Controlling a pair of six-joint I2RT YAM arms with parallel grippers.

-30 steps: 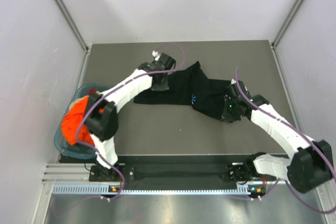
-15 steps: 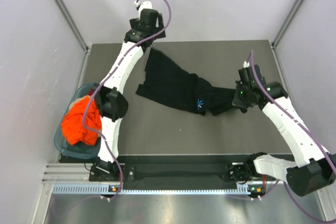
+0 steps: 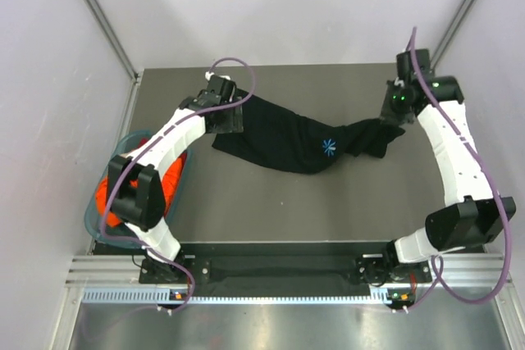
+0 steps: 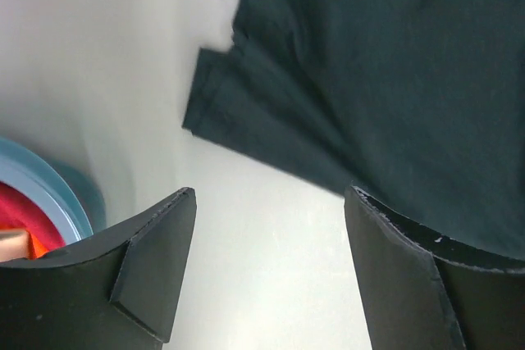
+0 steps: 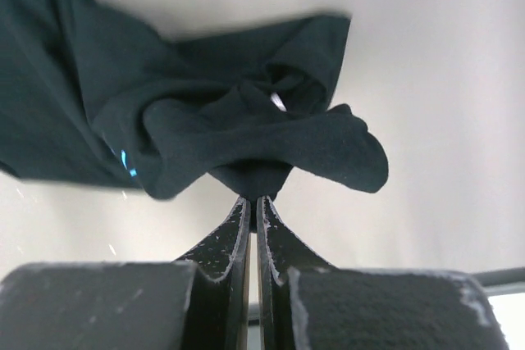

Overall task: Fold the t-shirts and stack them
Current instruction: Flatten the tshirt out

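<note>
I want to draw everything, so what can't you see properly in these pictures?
The orange t-shirt: top view, left arm covers most; left wrist view cuts it off.
The starburst mark: top view, too small.
The black t-shirt's end: right wrist view, bunched at right gripper.

grey table [image 3: 271, 202] | black t-shirt [image 3: 279, 133] spread mid-table | teal basket [image 3: 90, 220] left edge

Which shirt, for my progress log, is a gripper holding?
The black shirt, pinched in the right gripper; the orange shirt lies in the basket.
</note>
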